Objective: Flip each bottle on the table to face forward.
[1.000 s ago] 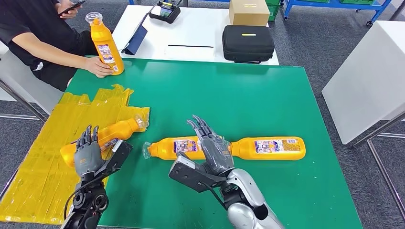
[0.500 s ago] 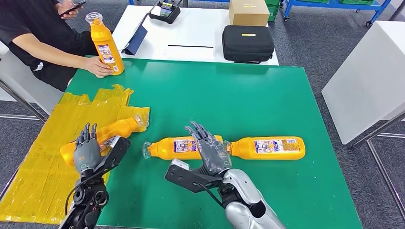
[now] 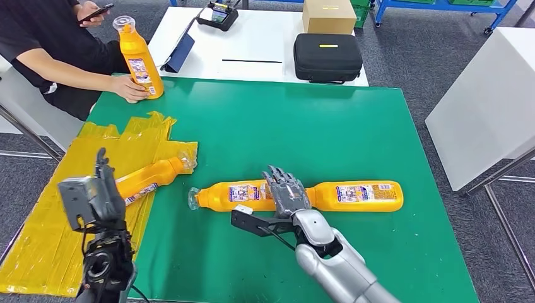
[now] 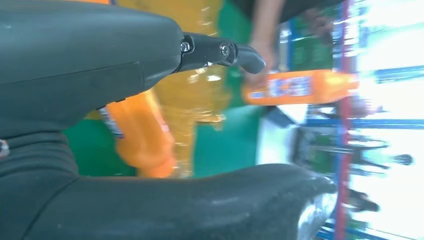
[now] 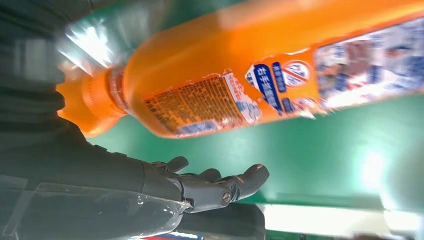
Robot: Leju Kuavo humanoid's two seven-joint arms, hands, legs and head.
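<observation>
Three orange bottles lie on their sides. One bottle (image 3: 151, 177) rests on the yellow plastic sheet (image 3: 57, 214), blurred in the left wrist view (image 4: 142, 135). The middle bottle (image 3: 230, 196) and the right bottle (image 3: 359, 196) lie in a row on the green table (image 3: 328, 126). My right hand (image 3: 287, 194) hovers with fingers spread over where those two meet; the right wrist view has its fingers (image 5: 215, 187) apart beside the right bottle (image 5: 240, 85). My left hand (image 3: 102, 183) is raised edge-on near the sheet bottle, holding nothing, its fingers (image 4: 220, 50) apart. A person steadies an upright fourth bottle (image 3: 140, 60) at the far left corner.
The person sits at the far left with a phone (image 3: 94, 11). Behind the green table a white table (image 3: 252, 44) carries a black case (image 3: 327, 57), a cardboard box (image 3: 328, 16) and a controller (image 3: 217, 12). Another white surface (image 3: 492, 95) stands to the right.
My left hand has lifted and turned edge-on. My right hand has lowered to the gap between the two table bottles.
</observation>
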